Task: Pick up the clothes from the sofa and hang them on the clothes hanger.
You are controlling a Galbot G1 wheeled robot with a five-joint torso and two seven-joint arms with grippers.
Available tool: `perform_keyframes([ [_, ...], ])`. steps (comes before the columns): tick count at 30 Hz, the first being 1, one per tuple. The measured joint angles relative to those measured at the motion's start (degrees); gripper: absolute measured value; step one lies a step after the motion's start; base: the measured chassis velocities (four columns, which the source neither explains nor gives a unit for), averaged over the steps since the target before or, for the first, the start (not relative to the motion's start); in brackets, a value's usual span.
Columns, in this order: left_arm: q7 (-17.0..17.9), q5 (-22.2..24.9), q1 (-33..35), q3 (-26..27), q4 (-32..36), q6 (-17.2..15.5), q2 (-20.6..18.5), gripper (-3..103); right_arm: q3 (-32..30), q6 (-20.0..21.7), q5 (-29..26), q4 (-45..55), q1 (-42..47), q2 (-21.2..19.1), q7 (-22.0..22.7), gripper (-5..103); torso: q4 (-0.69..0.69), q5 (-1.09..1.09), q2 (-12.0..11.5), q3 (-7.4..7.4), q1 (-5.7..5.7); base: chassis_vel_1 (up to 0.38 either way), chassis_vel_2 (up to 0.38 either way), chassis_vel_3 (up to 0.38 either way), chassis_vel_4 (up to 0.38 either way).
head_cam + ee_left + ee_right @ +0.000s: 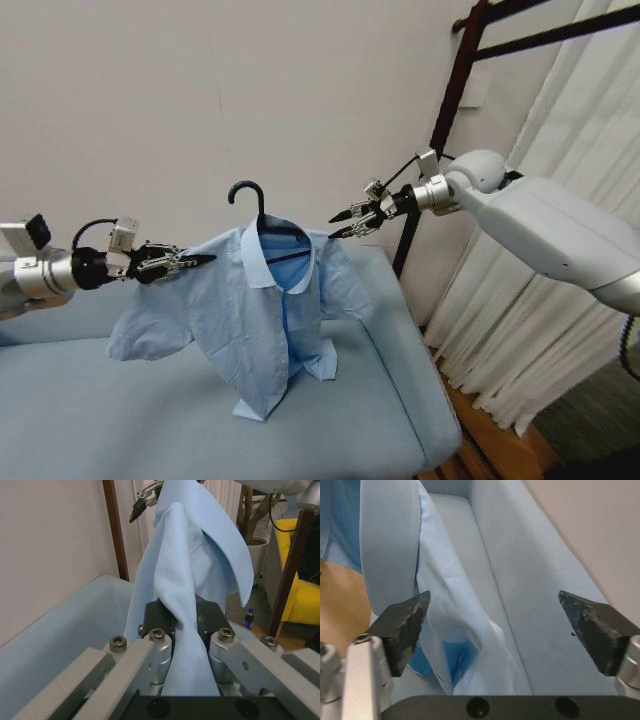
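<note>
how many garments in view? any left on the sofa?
1. A light blue shirt on the black hanger, above the sofa; left gripper shut on its shoulder, right gripper open by the other shoulder. None on visible cushions; unseen parts may hide more.

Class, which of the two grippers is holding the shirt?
The left gripper, shut on the shirt at its shoulder; the right gripper hangs open, holding nothing.

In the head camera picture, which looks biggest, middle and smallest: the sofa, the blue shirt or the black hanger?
1. sofa
2. blue shirt
3. black hanger, though the shirt hides most of it, so only its visible part is ranked.
</note>
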State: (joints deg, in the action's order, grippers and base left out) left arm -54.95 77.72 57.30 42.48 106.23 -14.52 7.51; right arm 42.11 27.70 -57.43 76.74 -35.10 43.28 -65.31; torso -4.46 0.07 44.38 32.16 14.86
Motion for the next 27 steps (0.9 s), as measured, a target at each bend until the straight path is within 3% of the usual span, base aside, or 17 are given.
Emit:
perform_keyframes([
  [3,0.0,0.1,0.0,0.1,0.3,0.0,0.0,8,0.4,0.6,-0.7,1.1,-0.1,0.4,0.3,97,0.0,0.02,0.0,0.0,0.0,0.0,0.0,0.0,0.0],
  [10,0.1,0.1,0.0,0.2,1.0,0.0,0.2,8,2.0,1.3,-2.2,2.0,-1.4,1.1,1.1,103,-0.01,0.01,0.0,0.0,0.0,0.0,0.0,0.0,0.0],
  [15,0.2,0.2,0.0,0.2,1.4,0.0,0.3,8,3.2,1.4,-2.2,2.4,-2.0,1.0,1.1,83,-0.01,0.01,0.0,0.0,0.0,0.0,0.0,0.0,0.0],
  [17,0.2,0.2,0.0,0.2,1.4,0.0,0.3,8,3.3,1.4,-2.2,2.7,-2.0,0.9,1.2,83,-0.01,0.01,0.0,0.0,0.0,0.0,0.0,0.0,0.0],
  [22,0.4,0.3,0.0,0.2,1.5,0.0,0.4,8,4.4,1.7,-3.0,4.2,-2.5,0.6,1.3,56,-0.01,0.01,0.0,0.0,0.0,0.0,0.0,0.0,0.0],
  [24,0.5,0.3,0.0,0.2,1.6,0.0,0.4,8,4.6,1.8,-3.1,4.2,-2.8,0.6,1.3,56,0.0,0.01,0.0,0.0,0.0,0.0,0.0,0.0,0.0],
  [27,0.6,0.3,0.1,0.2,1.9,0.0,0.8,8,5.2,1.8,-3.6,4.2,-3.5,0.6,1.1,39,-0.01,0.01,0.0,0.0,0.0,0.0,0.0,0.0,0.0],
])
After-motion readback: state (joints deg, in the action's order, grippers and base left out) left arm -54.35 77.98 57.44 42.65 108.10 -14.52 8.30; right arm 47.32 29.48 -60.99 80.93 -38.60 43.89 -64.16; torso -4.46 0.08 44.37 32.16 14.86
